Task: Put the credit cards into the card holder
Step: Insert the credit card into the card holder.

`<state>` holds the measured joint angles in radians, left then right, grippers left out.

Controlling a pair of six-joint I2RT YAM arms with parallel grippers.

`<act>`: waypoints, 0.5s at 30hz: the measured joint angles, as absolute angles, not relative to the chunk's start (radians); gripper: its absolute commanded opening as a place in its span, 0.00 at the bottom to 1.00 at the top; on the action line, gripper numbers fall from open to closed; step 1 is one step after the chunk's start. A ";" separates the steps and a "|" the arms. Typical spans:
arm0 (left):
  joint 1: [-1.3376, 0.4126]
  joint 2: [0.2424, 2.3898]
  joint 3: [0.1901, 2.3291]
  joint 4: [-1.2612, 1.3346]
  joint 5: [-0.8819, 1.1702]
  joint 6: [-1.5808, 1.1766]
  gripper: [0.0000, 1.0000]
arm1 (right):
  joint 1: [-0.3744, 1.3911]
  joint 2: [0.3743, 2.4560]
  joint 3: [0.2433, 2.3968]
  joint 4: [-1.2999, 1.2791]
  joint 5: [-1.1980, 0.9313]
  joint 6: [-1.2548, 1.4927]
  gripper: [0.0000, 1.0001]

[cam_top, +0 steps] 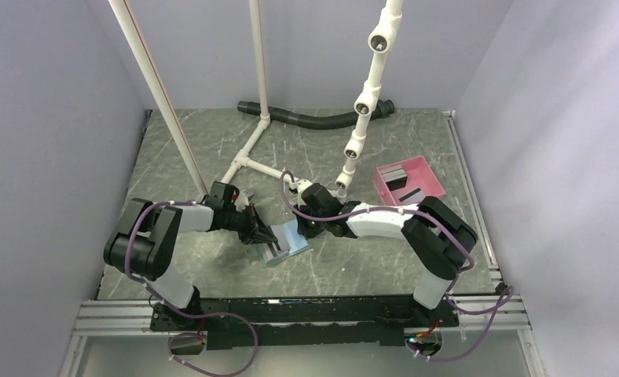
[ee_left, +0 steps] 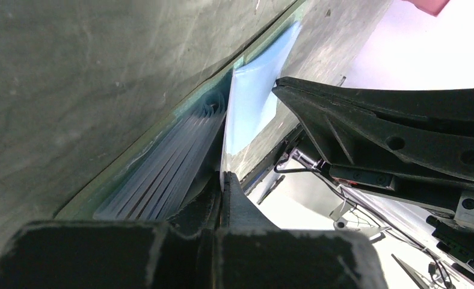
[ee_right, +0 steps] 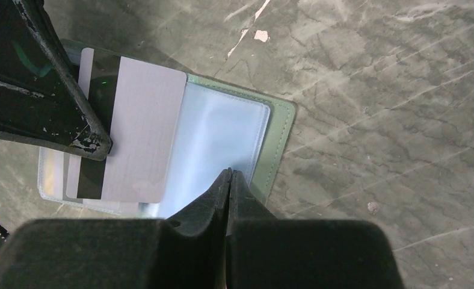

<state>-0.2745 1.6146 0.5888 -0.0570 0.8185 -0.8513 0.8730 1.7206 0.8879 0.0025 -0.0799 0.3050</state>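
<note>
The card holder (cam_top: 294,245) lies open on the grey table, sage green outside (ee_right: 280,138) and pale blue inside, its slots (ee_left: 162,174) facing up. My left gripper (cam_top: 265,237) (ee_left: 224,177) is shut on the edge of a grey credit card (ee_right: 141,132) (ee_left: 246,114) with a black stripe. The card lies low over the holder's left half. My right gripper (cam_top: 308,226) (ee_right: 230,171) is shut and empty, its tip resting on the holder's right clear sleeve beside the card. More credit cards (cam_top: 401,178) lie in the pink tray (cam_top: 428,169).
White pipe frames (cam_top: 253,149) and a jointed white pipe (cam_top: 361,102) stand behind the arms, with a black hose (cam_top: 314,118) along the back. The pink tray sits at the right rear. Walls close in on the left, right and back.
</note>
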 measured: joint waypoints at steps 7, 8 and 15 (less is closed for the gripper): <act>-0.271 1.623 0.569 0.002 0.846 -0.851 0.00 | 0.873 1.721 0.888 0.002 -0.081 0.305 0.00; -0.271 1.623 0.565 0.012 0.849 -0.851 0.00 | 0.873 1.721 0.888 0.002 -0.082 0.304 0.00; -0.278 1.623 0.543 0.064 0.865 -0.851 0.00 | 0.873 1.721 0.888 0.002 -0.086 0.302 0.00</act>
<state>-0.2783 1.6234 0.5426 0.0639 0.8650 -0.8509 0.8730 1.7206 0.8879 0.0025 -0.0860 0.3019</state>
